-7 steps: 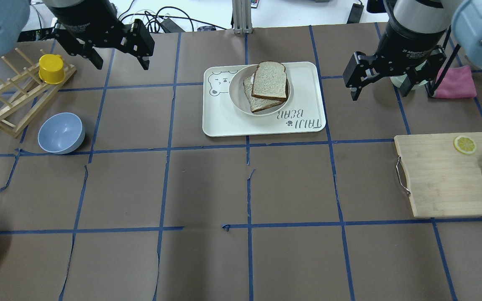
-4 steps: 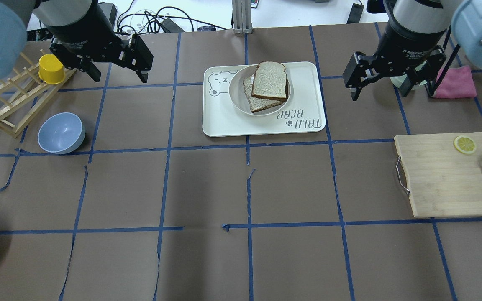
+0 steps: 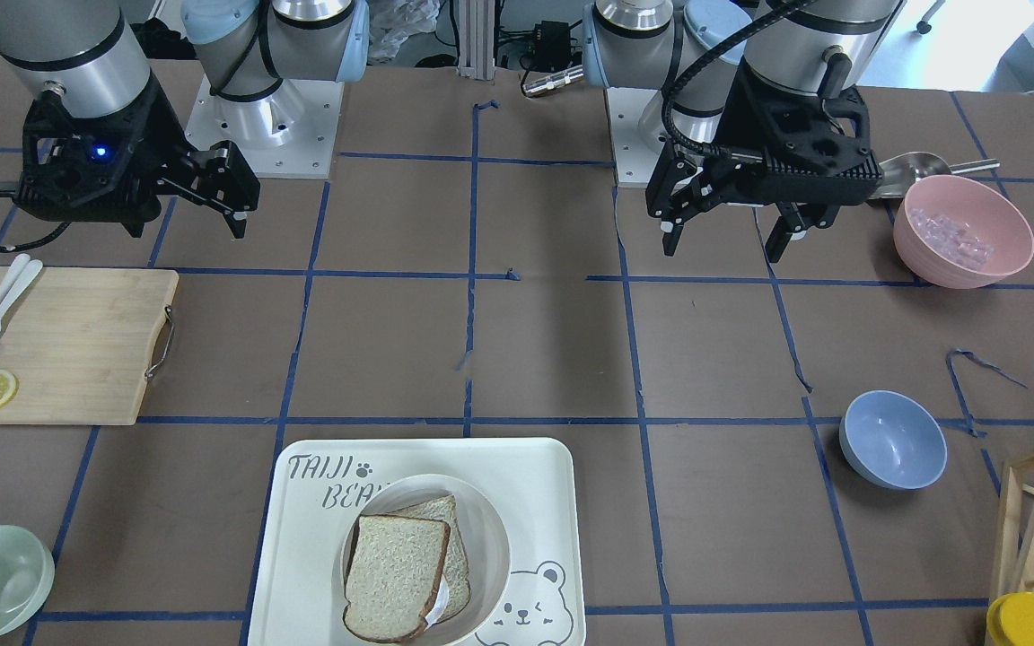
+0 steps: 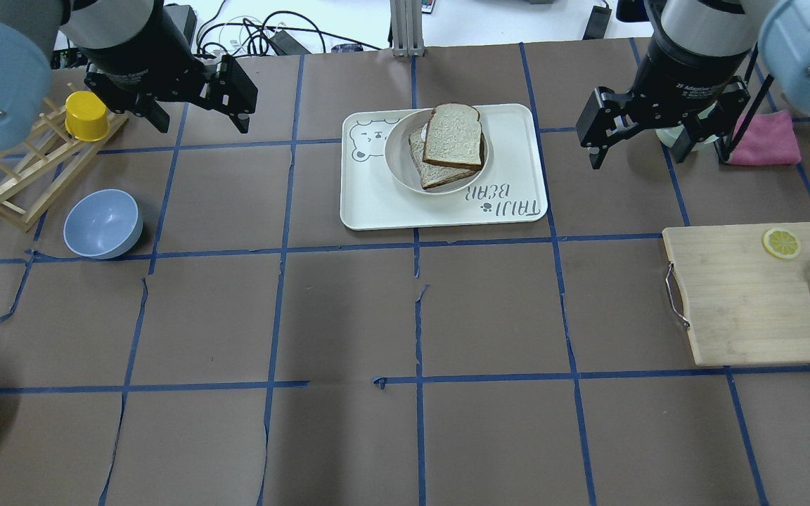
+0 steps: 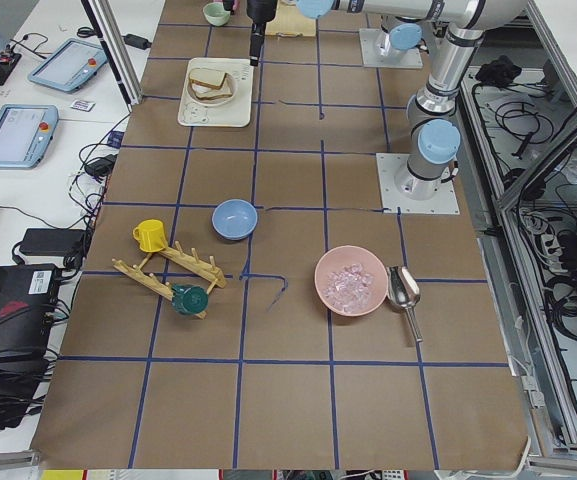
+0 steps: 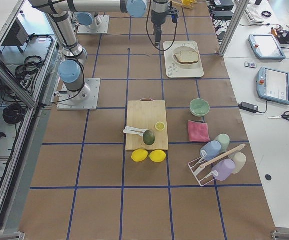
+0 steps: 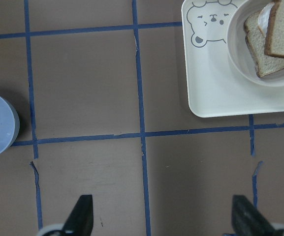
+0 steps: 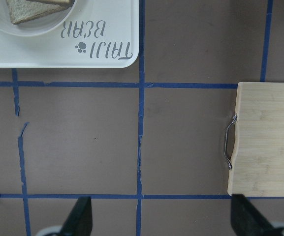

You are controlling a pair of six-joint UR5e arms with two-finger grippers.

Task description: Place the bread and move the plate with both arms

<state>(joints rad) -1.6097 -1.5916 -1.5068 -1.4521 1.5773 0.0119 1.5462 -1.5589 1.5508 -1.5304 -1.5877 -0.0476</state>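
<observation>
The bread (image 4: pixel 454 135), a thick slice with a dark brown crust, lies on top of a second slice (image 4: pixel 435 172) in the round cream plate (image 4: pixel 394 154). The plate stands on the bear tray (image 4: pixel 377 204) at the table's far middle. The bread (image 3: pixel 394 574) and plate (image 3: pixel 492 538) also show in the front view. My left gripper (image 4: pixel 203 123) hovers open and empty far to the left of the tray. My right gripper (image 4: pixel 637 151) hovers open and empty to the right of it. The left wrist view shows the plate (image 7: pixel 235 54) at its top right corner, far from the fingertips (image 7: pixel 80 219).
A blue bowl (image 4: pixel 103 223) and a wooden rack (image 4: pixel 18 183) with a yellow cup (image 4: pixel 86 114) are at the left. A cutting board (image 4: pixel 742 302) with a lemon slice (image 4: pixel 781 242), a pink cloth (image 4: pixel 770 137) and a pink bowl (image 3: pixel 963 231) lie at the sides.
My left gripper has shifted slightly back, still open. The right arm, bread and plate have not visibly moved.
</observation>
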